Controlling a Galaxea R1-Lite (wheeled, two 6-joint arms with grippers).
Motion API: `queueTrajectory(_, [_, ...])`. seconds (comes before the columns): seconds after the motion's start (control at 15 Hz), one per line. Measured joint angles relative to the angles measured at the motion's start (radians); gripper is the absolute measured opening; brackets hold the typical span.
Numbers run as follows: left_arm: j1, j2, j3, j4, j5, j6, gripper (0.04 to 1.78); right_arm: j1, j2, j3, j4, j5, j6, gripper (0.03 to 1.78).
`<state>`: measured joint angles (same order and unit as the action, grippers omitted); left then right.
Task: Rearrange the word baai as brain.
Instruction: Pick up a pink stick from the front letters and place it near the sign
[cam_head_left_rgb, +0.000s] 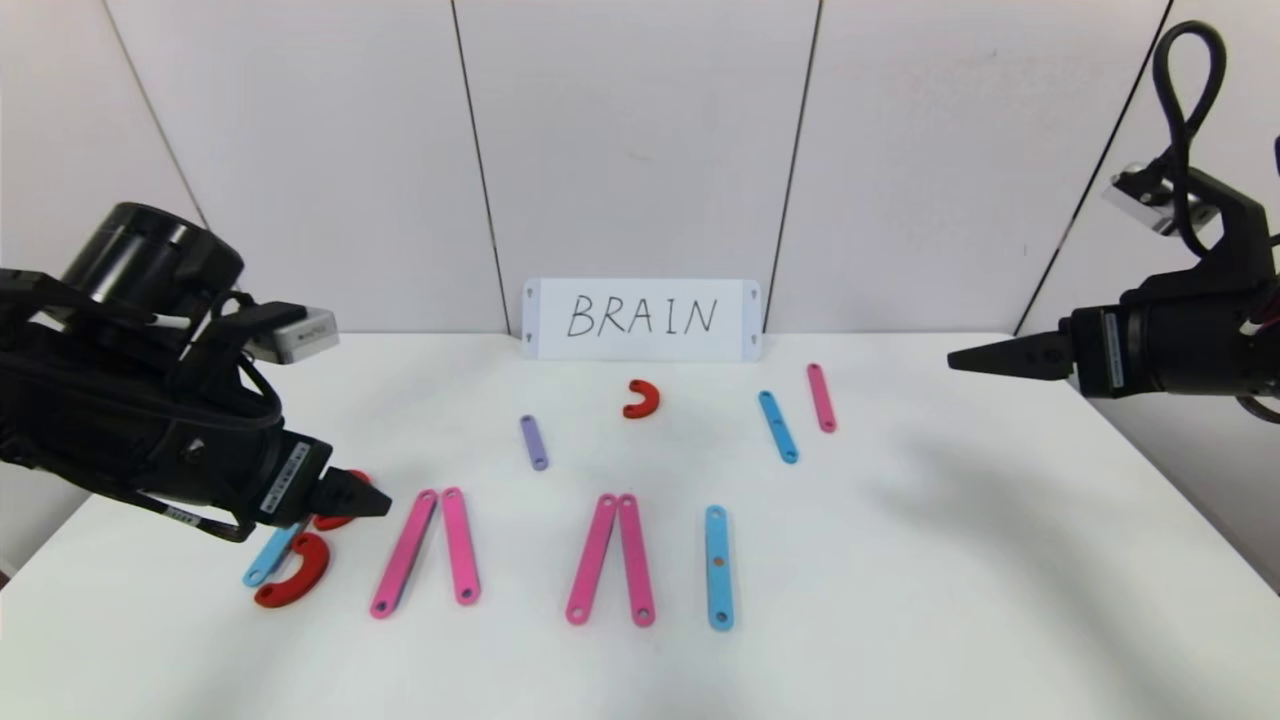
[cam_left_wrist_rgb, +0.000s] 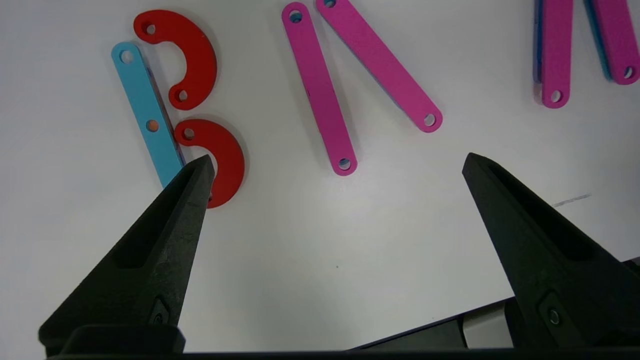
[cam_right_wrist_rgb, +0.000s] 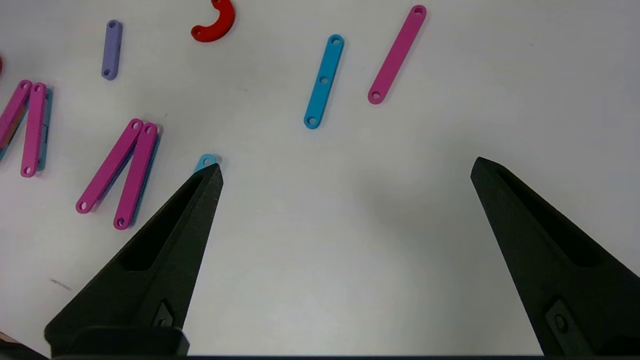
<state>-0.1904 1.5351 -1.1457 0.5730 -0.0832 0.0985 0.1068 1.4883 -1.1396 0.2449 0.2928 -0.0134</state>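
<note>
Letter pieces laid out on the white surface (cam_head_left_rgb: 900, 600), both grippers hovering with jaws wide and holding nothing.

Nearest, the word (cam_head_left_rgb: 520, 555) runs left to right along the near half of the surface: a blue strip (cam_left_wrist_rgb: 147, 112) with two red half-rings (cam_left_wrist_rgb: 192, 57) beside it as a B, a pair of pink strips (cam_head_left_rgb: 425, 550) meeting at their far ends, a second pink pair (cam_head_left_rgb: 612, 558), then a single upright blue strip (cam_head_left_rgb: 718, 567). The left gripper (cam_left_wrist_rgb: 337, 162) hangs over the B's far side; the right gripper (cam_right_wrist_rgb: 345, 167) hangs above the right edge. Farther back lie a purple strip (cam_head_left_rgb: 534, 442), a red half-ring (cam_head_left_rgb: 642, 399), a blue strip (cam_head_left_rgb: 777, 426) and a pink strip (cam_head_left_rgb: 821, 397). Farthest, a white card (cam_head_left_rgb: 641, 319) reads BRAIN.
</note>
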Motion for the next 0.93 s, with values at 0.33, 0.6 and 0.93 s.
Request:
queueTrajectory(0.33, [-0.02, 0.105, 0.044, -0.046, 0.036, -0.029, 1.74, 0.001, 0.035, 0.028, -0.007, 0.0, -0.001, 1.74])
queueTrajectory(0.6, [-0.055, 0.177, 0.091, -0.146, 0.107, -0.063, 1.74, 0.002, 0.038, 0.063, -0.06, -0.006, -0.001, 1.74])
queueTrajectory(0.93, [-0.048, 0.246, 0.096, -0.17, 0.111, -0.091, 1.74, 0.0, 0.041, 0.089, -0.104, -0.007, -0.001, 1.74])
